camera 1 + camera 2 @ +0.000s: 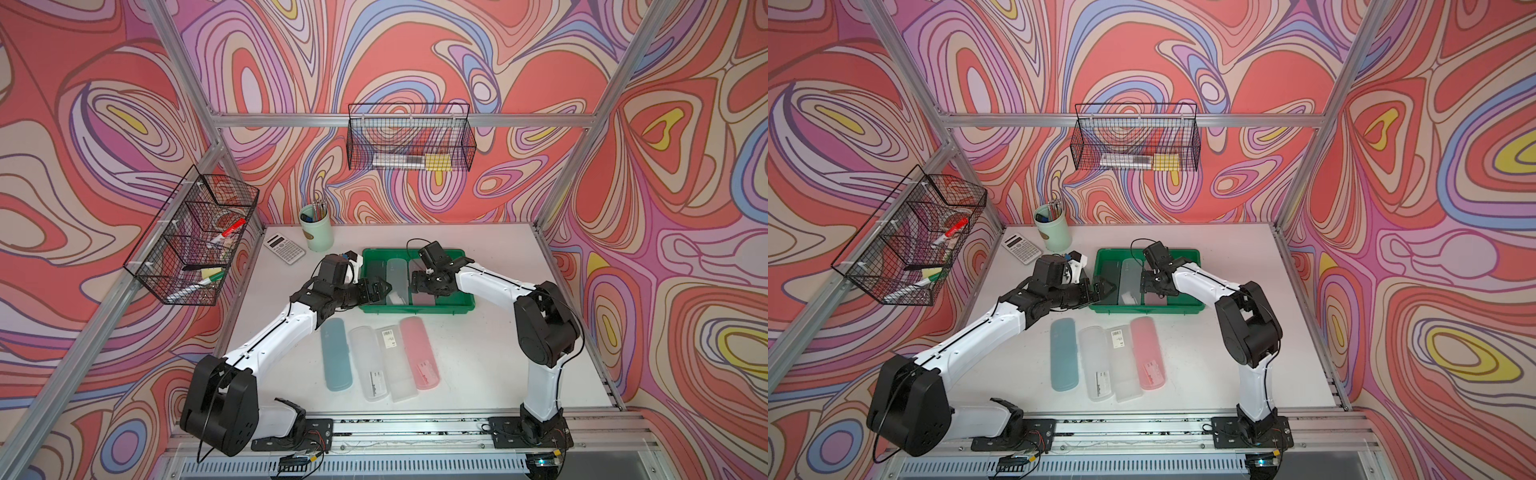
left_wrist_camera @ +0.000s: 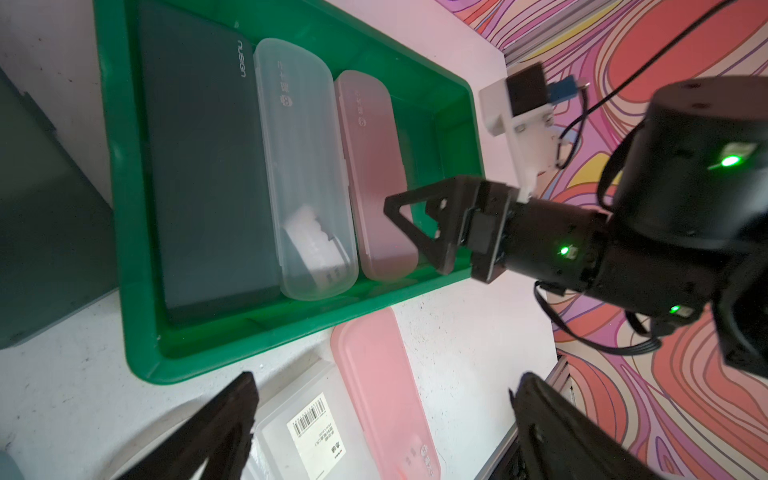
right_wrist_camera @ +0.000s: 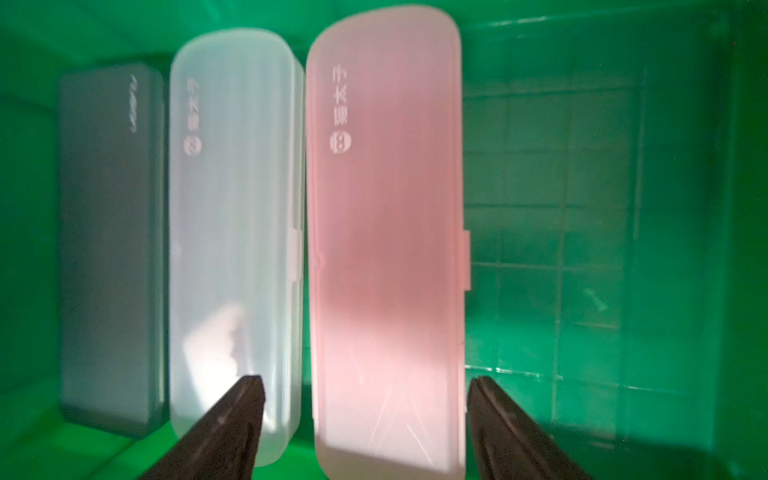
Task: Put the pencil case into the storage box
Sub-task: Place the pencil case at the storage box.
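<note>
- The dark case point(image 2: 199, 166) in the storage box point(image 2: 249, 340) reads "nusign".
- The clear case point(image 2: 299, 166) and the pink pencil case point(image 3: 386, 249) carry white Chinese characters and a round logo.
- A barcode label point(image 2: 307, 419) sits on a frosted case point(image 2: 286, 390) on the table point(image 2: 457, 332).
- The pink pencil case lies flat in the box, just beside the clear case, with bare floor on its other side.
- The right gripper point(image 3: 365, 380) straddles its end, jaws wider than it.
- The left gripper point(image 2: 385, 376) is spread wide, empty.

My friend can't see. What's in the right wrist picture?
Three pencil cases lie side by side in the green storage box: a dark grey case, a clear case and a pink case. The right tool hangs open over one end of the pink case.
</note>
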Robot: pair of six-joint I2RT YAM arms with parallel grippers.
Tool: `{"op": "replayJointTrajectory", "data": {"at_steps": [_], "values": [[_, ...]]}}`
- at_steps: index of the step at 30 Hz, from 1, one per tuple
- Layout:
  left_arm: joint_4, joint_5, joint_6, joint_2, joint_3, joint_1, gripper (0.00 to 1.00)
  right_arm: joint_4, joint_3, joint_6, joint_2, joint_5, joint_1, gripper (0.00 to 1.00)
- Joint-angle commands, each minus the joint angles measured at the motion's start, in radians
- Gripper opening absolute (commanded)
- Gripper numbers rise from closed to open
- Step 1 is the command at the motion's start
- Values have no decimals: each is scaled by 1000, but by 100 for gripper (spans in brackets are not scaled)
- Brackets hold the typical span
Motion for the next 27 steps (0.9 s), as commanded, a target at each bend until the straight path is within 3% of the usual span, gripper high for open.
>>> {"op": "replayJointTrajectory", "data": {"at_steps": [1, 9, 14, 27], "values": [[33, 45, 3, -5, -31, 1, 99, 57, -33, 15, 0, -43, -42, 78], [42, 166, 40, 56, -21, -35, 99, 129, -43, 28, 65, -89, -96, 77], [-6, 116, 74, 51, -9, -91, 99, 195, -57, 21, 91, -137, -105, 76], [8, 73, 62, -40, -75, -92, 99, 215, -4, 6, 156, -209, -105, 70]]}}
